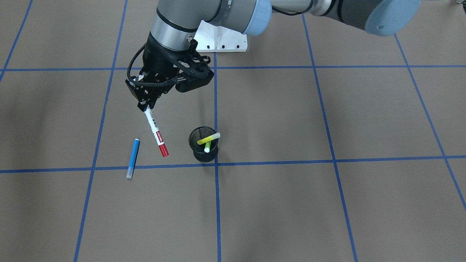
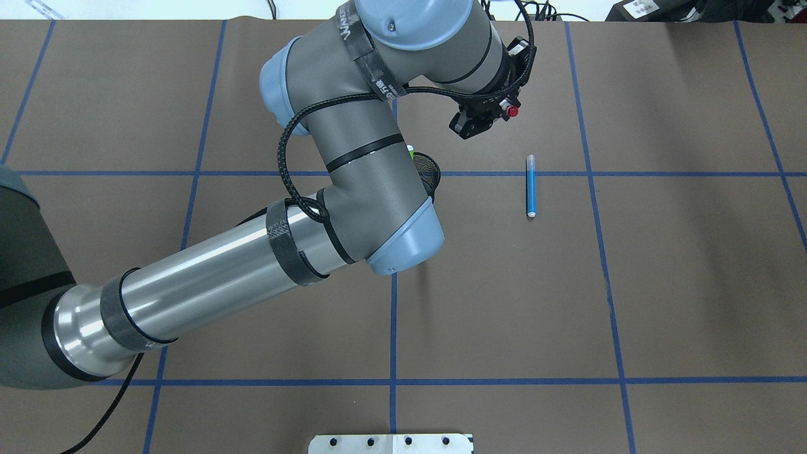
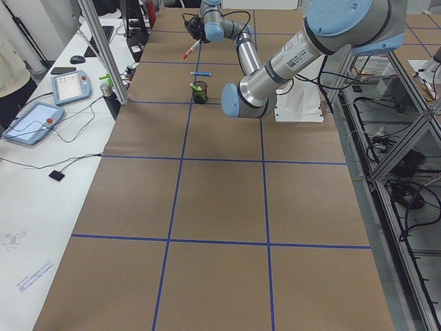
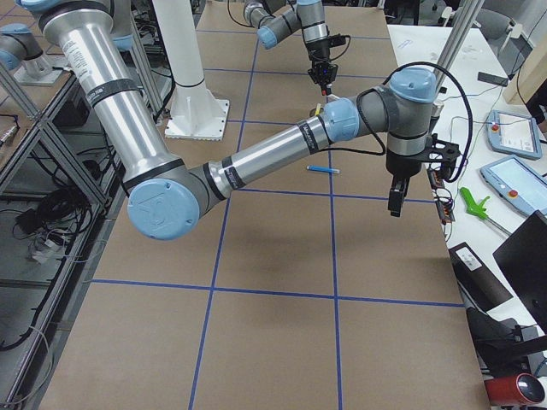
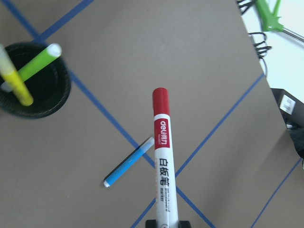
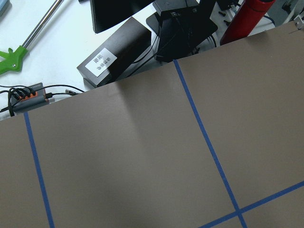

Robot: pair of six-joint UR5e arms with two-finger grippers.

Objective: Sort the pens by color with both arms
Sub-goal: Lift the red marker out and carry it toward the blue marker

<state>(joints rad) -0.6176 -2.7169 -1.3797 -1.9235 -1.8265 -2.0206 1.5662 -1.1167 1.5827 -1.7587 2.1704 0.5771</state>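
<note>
Between the pinched fingers of the left tool (image 1: 145,106) sits the white end of the red-capped whiteboard marker (image 1: 156,133). The marker hangs clear of the desk (image 1: 327,203) and slants down with its red cap lowest. Near the cap, the blue pen (image 1: 133,158) lies flat on the desk. Farther out, on the marker's other side, the black mesh cup (image 1: 204,155) stands on a blue tape line. It contains the yellow highlighter (image 1: 208,138) and the green highlighter (image 1: 207,147). The right tool (image 4: 397,203) hangs near the desk edge, well apart from all pens. Whether its fingers are parted cannot be told.

Step in hand, as judged: transport of the red marker to its sorting place. No second container is visible, so the destination is the desk. The next move calls for lowering the marker to the desk near the blue pen, then parting the fingers. The blue pen is already laid out on the desk.
</note>
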